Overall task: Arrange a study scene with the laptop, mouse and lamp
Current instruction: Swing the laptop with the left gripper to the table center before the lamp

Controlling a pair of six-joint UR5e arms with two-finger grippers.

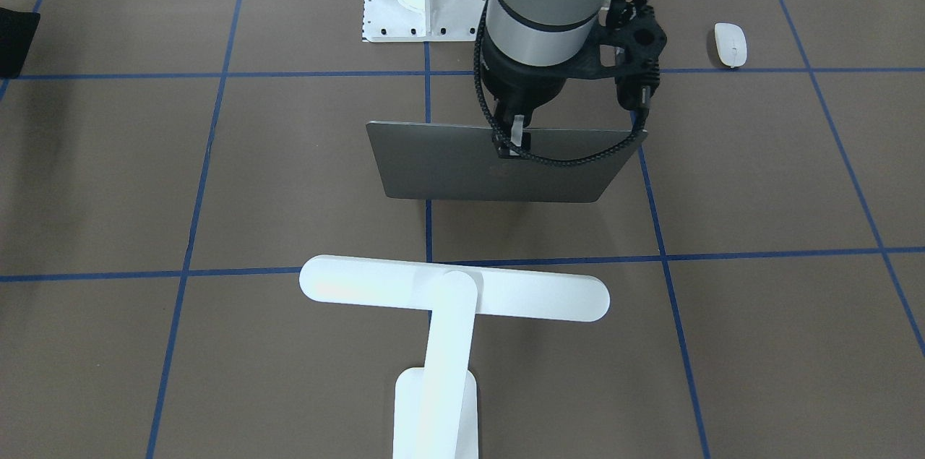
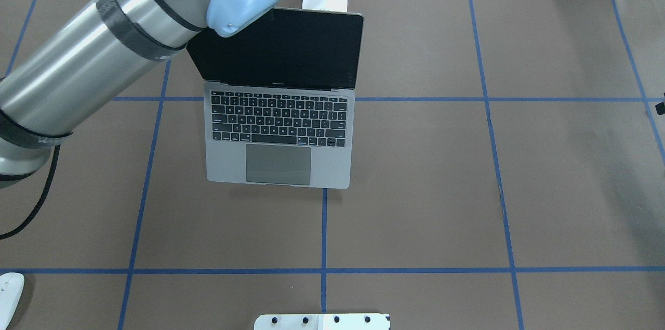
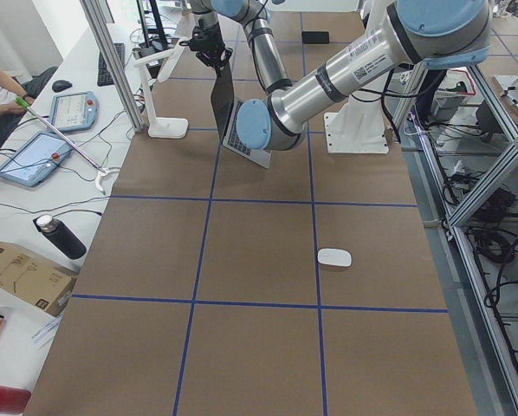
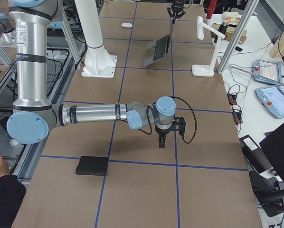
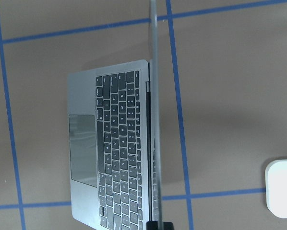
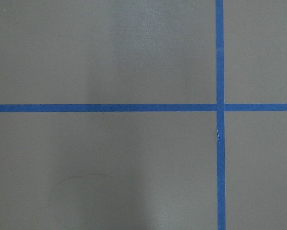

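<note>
Exterior front-facing: left fingers (image 1: 516, 129) astride laptop (image 1: 448, 170) edge (seemingly clamped).

- Exterior front-facing: across the table from the robot, high, looking steeply down. Laptop (image 1: 491, 170) lid-back at centre, lamp (image 1: 376, 289) at 6 o'clock, mouse (image 1: 730, 44) at 2 o'clock.
- Overhead exterior: behind the robot, looking forward and down. Same laptop seen from the keyboard side, mouse at 8 o'clock.
- Exterior left, exterior right: opposite table ends, distant, looking along the table. Both show laptop and lamp.
- Left wrist-mounted: close, looking down along the lid edge.
- Right wrist-mounted: close, looking straight down on table (image 6: 110, 158) and tape lines (image 6: 105, 108).
</note>
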